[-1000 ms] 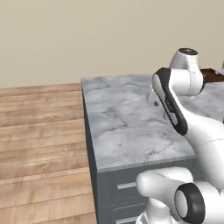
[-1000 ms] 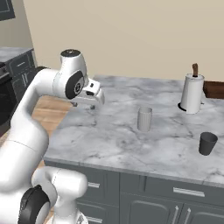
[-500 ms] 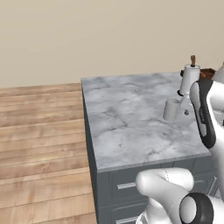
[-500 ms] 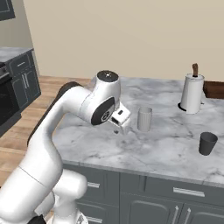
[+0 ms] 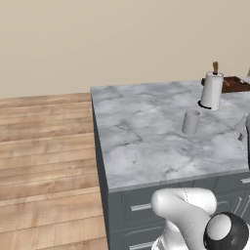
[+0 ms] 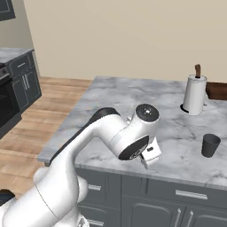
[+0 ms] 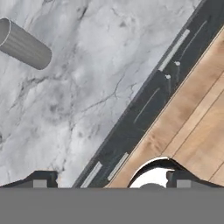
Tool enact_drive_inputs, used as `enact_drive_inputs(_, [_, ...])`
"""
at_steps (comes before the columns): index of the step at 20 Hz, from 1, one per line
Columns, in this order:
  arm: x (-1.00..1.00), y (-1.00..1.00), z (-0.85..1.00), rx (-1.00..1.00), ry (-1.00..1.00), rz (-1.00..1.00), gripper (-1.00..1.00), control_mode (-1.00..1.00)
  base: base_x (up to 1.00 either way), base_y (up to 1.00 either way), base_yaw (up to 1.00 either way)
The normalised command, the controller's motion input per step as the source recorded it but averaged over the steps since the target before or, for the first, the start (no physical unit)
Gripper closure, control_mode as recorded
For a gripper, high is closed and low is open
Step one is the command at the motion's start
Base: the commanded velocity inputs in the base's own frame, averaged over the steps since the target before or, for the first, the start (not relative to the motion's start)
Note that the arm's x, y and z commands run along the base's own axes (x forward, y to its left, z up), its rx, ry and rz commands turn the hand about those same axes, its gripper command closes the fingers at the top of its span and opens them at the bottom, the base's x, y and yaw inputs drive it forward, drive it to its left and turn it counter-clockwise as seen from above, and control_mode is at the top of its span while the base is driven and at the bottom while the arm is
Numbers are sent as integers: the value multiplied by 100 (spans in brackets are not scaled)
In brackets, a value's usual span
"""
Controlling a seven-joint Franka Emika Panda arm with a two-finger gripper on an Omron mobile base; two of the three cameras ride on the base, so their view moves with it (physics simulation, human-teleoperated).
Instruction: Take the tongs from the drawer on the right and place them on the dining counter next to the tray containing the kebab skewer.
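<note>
The white arm bends forward from its base and folds low, its dark-jointed wrist turned downward; the tool [image 6: 146, 160] hangs beneath the wrist, pointing down; its two dark fingertips [image 7: 41, 179] stand wide apart, jaws spread, with nothing held between them.

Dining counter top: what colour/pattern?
White-grey veined marble on the dining counter; clearest in the left base view.

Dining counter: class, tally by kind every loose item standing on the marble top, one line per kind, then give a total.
Cups: 2
Paper towel rolls: 1
Wooden trays: 1
Total: 4
</note>
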Motion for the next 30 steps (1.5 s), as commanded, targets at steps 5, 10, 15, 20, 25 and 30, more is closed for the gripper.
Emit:
enact_drive_inputs(5, [-37, -100, -51, 10, -2, -40, -100, -100, 0, 0, 0])
enact_drive_inputs(10, [-39, -100, -62, 13, -9, -36, -100, -100, 0, 0, 0])
enact_drive_inputs(15, [-42, -100, -85, 19, -16, -39, -100, -100, 0, 0, 0])
enact_drive_inputs(20, [-3, -19, -59, 24, -43, -14, -100, -100, 0, 0, 0])
enact_drive_inputs(25, [12, 0, -33, 3, -32, 0, -100, -100, 0, 0, 0])
enact_drive_inputs(30, [1, 0, -38, 0, -33, 0, -100, -100, 0, 0, 0])
